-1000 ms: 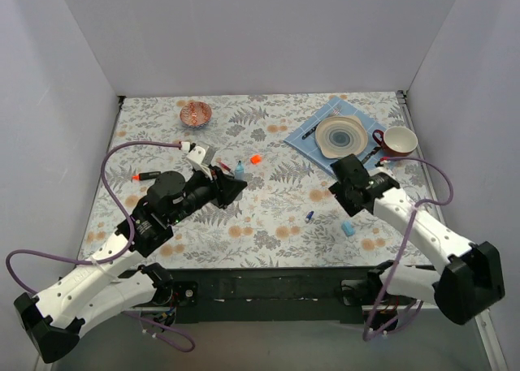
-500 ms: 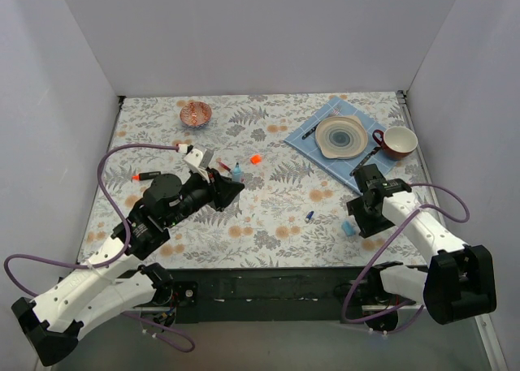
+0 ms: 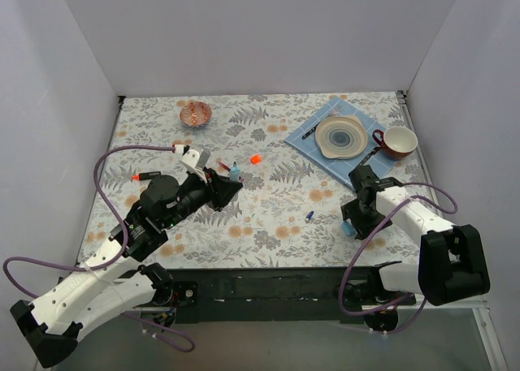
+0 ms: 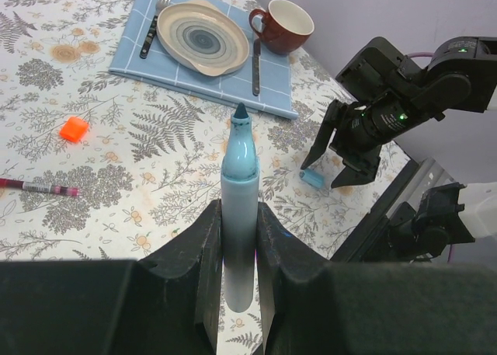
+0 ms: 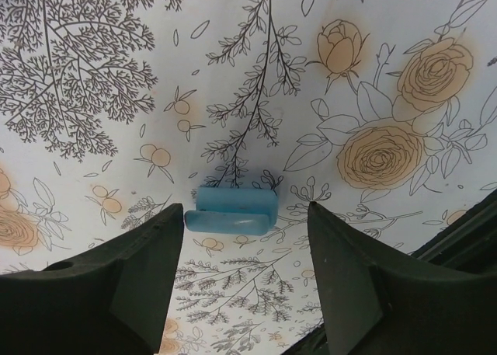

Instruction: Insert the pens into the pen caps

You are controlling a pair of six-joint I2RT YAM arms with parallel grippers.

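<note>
My left gripper [image 3: 230,187] is shut on the chunky light-blue marker [image 4: 239,176], whose dark tip points away from the wrist; the marker also shows in the top view [image 3: 236,174]. My right gripper [image 3: 354,220] is open and low over the table. Its fingers straddle the light-blue cap [image 5: 233,210], which lies on its side between them, untouched. The cap and the right gripper [image 4: 342,157] also show in the left wrist view [image 4: 312,178]. An orange cap [image 3: 255,158] and a thin dark-red pen [image 4: 39,187] lie near the left gripper. A black marker with an orange end [image 3: 146,176] lies at the left. A small dark-blue piece [image 3: 309,216] lies mid-table.
A plate [image 3: 341,135] with fork and knife rests on a blue cloth [image 3: 313,144] at the back right, beside a red mug [image 3: 399,140]. A small patterned bowl [image 3: 195,113] stands at the back left. White walls enclose the table.
My right gripper has swung down and toward the near edge, from beside the blue cloth to over the light-blue cap. The left gripper has shifted slightly with the marker.
</note>
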